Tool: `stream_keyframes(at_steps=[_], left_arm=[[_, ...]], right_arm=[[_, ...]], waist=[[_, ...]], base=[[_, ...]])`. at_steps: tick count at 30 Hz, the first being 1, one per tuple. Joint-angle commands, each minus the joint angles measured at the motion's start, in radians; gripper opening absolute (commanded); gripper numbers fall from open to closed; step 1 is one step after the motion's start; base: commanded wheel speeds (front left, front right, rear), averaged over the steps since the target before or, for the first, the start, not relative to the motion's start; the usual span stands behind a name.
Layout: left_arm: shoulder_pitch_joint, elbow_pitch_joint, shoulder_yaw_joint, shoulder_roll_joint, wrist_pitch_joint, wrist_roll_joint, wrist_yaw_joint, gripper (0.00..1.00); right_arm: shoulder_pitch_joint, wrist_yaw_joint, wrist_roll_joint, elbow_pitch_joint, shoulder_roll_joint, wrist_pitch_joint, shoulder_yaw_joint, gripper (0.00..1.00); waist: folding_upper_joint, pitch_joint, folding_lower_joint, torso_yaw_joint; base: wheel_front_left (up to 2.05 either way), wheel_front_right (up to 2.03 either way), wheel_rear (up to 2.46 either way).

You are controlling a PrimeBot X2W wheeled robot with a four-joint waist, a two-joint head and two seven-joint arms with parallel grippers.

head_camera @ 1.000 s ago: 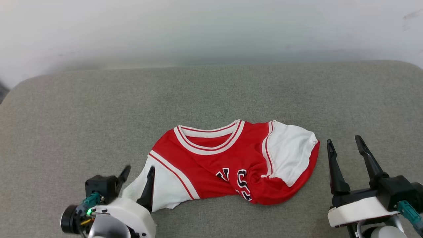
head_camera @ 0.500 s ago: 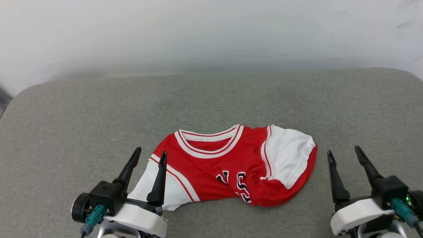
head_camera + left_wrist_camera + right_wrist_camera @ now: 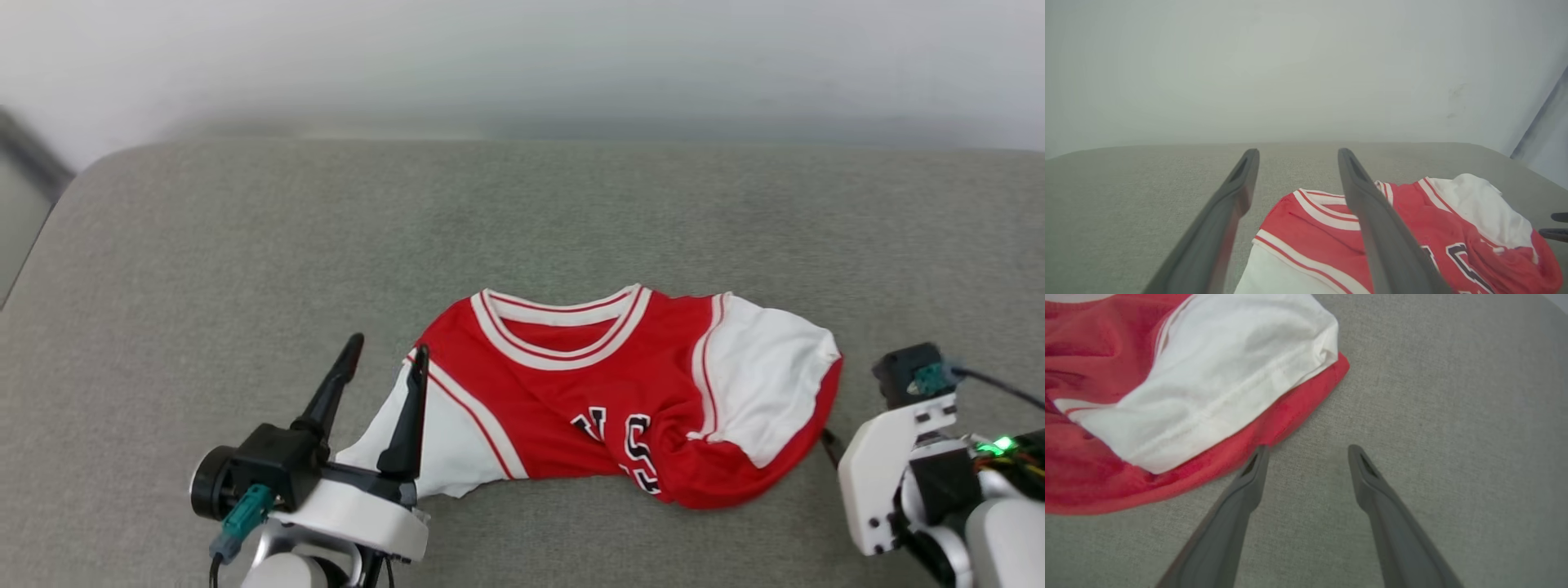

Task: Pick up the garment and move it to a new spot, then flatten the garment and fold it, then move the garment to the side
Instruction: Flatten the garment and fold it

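Grey fabric bench (image 3: 163, 269): padded top with rounded corners, lying under the garment and reaching well past it on every side.
Left claw (image 3: 389, 345): at the garment's left end, with its fingers spread apart and angled up and away from the robot. Nothing is pinched between them. In the head view one finger crosses in front of the left sleeve and the other stands over bare bench just left of the garment.
Left sleeve (image 3: 445, 449): white, lying on the bench, edged by a white-and-red stripe where it meets the red body.
Garment (image 3: 604, 392): red jersey-style shirt, front side up, bunched rather than flat, lying between the two claws.
Collar (image 3: 563, 335): rounded, white with red stripes, at the garment's far edge.
Lettering (image 3: 629, 445): black with a white outline, partly swallowed by a fold at the garment's near edge.
Right sleeve (image 3: 767, 384): white, lying over the red body, with red cloth showing below it.
Right claw (image 3: 1308, 449): at the garment's right end, pointing down at the bench, fingers apart and empty. One fingertip is at the edge of the red hem; whether it touches cannot be told.
Wall (image 3: 522, 57): pale and plain, beyond the garment.
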Motion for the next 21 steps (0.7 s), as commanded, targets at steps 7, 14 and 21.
stream_keyframes(at_steps=[7,14,21], left_arm=[[-0.035,0.014,0.032,-0.036,-0.002,0.034,-0.034,1.00],[-0.064,0.031,0.067,-0.068,-0.002,0.060,-0.069,1.00],[-0.070,0.046,0.094,-0.089,-0.003,0.076,-0.090,1.00]], right_arm=[[-0.091,0.000,0.081,0.028,-0.088,0.127,0.009,1.00],[-0.143,0.000,0.093,0.147,-0.135,0.126,0.072,1.00],[-0.112,0.000,0.113,0.257,-0.122,0.116,0.103,0.00]], waist=[[0.0000,0.075,0.0000,0.086],[0.0000,0.128,0.0000,0.141],[0.0000,0.134,0.0000,0.154]], base=[[0.00,0.00,0.00],[0.00,0.00,0.00],[0.00,0.00,0.00]])
